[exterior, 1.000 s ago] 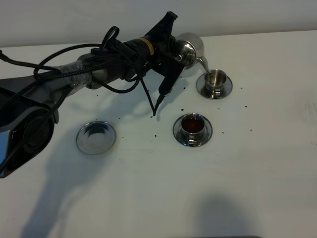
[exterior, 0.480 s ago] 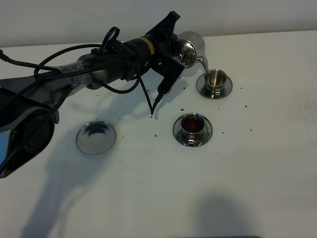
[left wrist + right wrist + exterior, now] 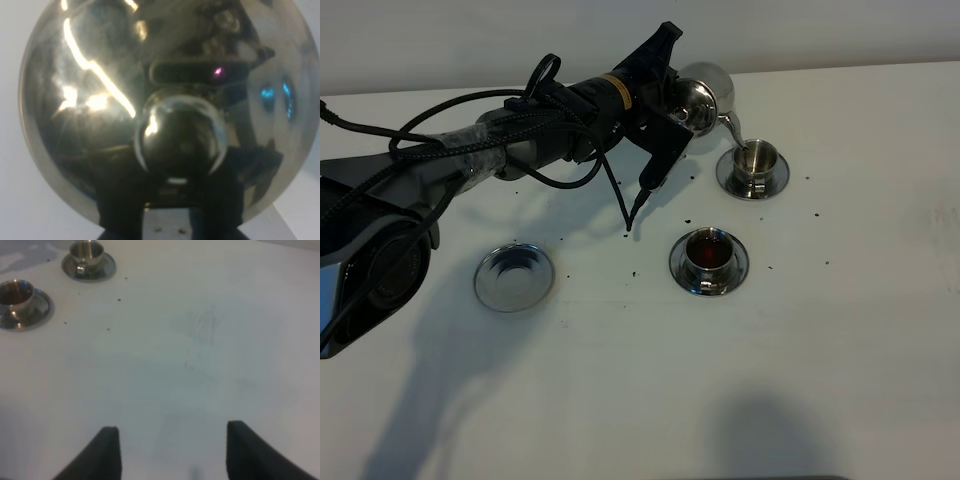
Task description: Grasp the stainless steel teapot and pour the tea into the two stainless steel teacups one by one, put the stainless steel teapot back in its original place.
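My left gripper [image 3: 670,108] is shut on the stainless steel teapot [image 3: 705,95], held tipped above the table with its thin spout [image 3: 732,126] over the far teacup [image 3: 755,160]. The left wrist view is filled by the teapot's domed lid and knob [image 3: 180,132]. The near teacup [image 3: 709,252] on its saucer [image 3: 709,278] holds dark tea. The far cup stands on its own saucer [image 3: 725,173]. The empty wider saucer [image 3: 514,277] lies at the left. My right gripper [image 3: 167,450] is open and empty over bare table, with both teacups [image 3: 86,251] [image 3: 16,294] far from it.
Small dark specks [image 3: 632,235] are scattered on the white table [image 3: 840,330] around the cups. A loose black cable [image 3: 620,195] hangs from the left arm in a loop. The table's back edge [image 3: 840,68] runs just behind the teapot.
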Tool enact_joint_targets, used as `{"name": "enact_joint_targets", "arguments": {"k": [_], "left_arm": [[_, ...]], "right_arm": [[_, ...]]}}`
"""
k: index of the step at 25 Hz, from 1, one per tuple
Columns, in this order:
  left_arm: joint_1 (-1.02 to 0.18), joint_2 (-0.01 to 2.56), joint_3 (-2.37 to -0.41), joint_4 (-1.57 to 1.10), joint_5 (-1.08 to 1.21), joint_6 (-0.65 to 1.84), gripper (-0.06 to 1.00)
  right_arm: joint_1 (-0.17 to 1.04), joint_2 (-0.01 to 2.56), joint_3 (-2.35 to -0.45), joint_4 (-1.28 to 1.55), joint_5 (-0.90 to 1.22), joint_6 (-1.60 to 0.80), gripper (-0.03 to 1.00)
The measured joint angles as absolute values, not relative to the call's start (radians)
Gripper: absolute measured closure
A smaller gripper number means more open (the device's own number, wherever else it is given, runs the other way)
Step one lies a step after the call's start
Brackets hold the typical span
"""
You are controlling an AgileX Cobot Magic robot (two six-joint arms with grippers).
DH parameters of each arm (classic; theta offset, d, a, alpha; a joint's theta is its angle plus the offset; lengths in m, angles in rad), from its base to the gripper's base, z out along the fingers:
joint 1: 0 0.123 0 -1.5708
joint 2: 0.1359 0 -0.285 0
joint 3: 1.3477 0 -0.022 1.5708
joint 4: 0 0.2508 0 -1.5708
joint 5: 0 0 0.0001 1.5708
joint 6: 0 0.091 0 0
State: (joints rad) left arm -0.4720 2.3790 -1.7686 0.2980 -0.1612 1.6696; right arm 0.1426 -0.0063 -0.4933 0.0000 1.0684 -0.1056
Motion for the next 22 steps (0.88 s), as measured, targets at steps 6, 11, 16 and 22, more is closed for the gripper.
{"name": "enact_joint_targets", "arguments": {"k": [6,11,16,22], "left_arm": [[-0.472,2.401,-1.785,0.279,-0.173,1.671,0.72],[-0.472,2.416,-1.805,0.273,-0.180,1.671,0.72],[-0.472,2.417,-1.805,0.273,-0.203,1.692,0.72],[-0.472,2.417,-1.807,0.273,-0.231,1.725,0.72]], "right_arm": [[0.143,-0.006,-0.493,0.000,1.068,-0.106,0.51],[0.143,-0.006,-0.493,0.000,1.068,-0.106,0.51],[0.143,-0.006,-0.493,0.000,1.068,-0.106,0.51],[0.143,-0.006,-0.493,0.000,1.068,-0.106,0.51]]}}
